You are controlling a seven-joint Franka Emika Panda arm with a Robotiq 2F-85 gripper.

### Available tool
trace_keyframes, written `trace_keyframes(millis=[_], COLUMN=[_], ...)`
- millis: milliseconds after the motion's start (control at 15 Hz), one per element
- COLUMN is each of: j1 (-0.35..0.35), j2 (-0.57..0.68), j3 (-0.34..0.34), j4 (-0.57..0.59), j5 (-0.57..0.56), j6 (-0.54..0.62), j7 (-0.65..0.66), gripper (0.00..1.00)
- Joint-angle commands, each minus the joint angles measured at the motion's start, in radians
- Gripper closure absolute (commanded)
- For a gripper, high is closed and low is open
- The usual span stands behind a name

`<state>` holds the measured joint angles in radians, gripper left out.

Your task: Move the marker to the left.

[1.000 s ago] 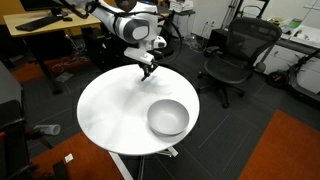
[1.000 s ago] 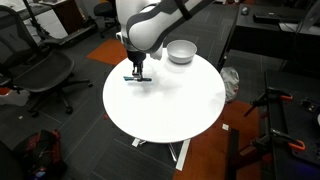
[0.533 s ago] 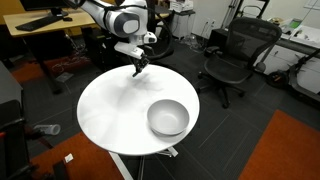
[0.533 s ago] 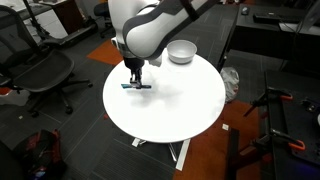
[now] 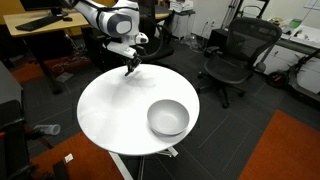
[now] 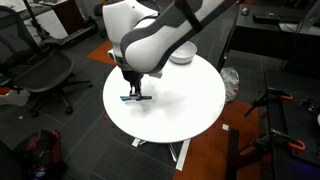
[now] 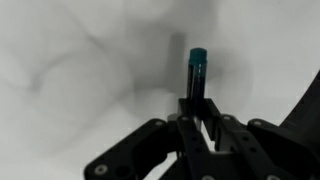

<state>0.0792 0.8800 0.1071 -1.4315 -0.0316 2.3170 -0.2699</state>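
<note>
The marker (image 7: pixel 196 72) is a slim dark stick with a teal tip. In the wrist view it sticks out from between the fingers of my gripper (image 7: pixel 198 110), which is shut on it. In an exterior view the marker (image 6: pixel 136 97) lies level just above the round white table (image 6: pixel 190 110), under my gripper (image 6: pixel 132 88). In an exterior view my gripper (image 5: pixel 129 66) hangs over the table's far edge; the marker is too small to make out there.
A grey-white bowl (image 5: pixel 167 117) stands on the table, also in an exterior view (image 6: pixel 182 52). Black office chairs (image 5: pixel 236 55) (image 6: pixel 45 72) stand around the table. Desks (image 5: pixel 40 25) are behind.
My gripper has carried the marker along the table's edge, away from the bowl, and it hangs just as high over the table now.
</note>
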Motion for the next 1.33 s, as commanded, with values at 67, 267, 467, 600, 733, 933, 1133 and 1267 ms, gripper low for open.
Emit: trace_keyframes(millis=[67,267,467,600,733,933,1133,1267], j1=[0.013,0.021,0.029,0.035,0.037,0.034,0.040,0.045], j2=[-0.024,-0.013,-0.002,0.006,0.014,0.020,-0.001,-0.030], j3=[0.026,0.041,0.043,0.037,0.035,0.040,0.037,0.032], j4=[-0.046,-0.038,-0.031,-0.028,-0.024,-0.020,-0.032,-0.049], j5=[-0.008,-0.007,-0.011,-0.018,-0.021,-0.019,-0.025,-0.032], j6=[0.022,0.018,0.023,0.024,0.026,0.019,0.023,0.027], j7=[-0.003,-0.008,-0.007,-0.005,-0.006,-0.014,-0.010,-0.002], gripper=[0.95,0.95,0.95,0.95,0.95,0.56,0.42,0.27])
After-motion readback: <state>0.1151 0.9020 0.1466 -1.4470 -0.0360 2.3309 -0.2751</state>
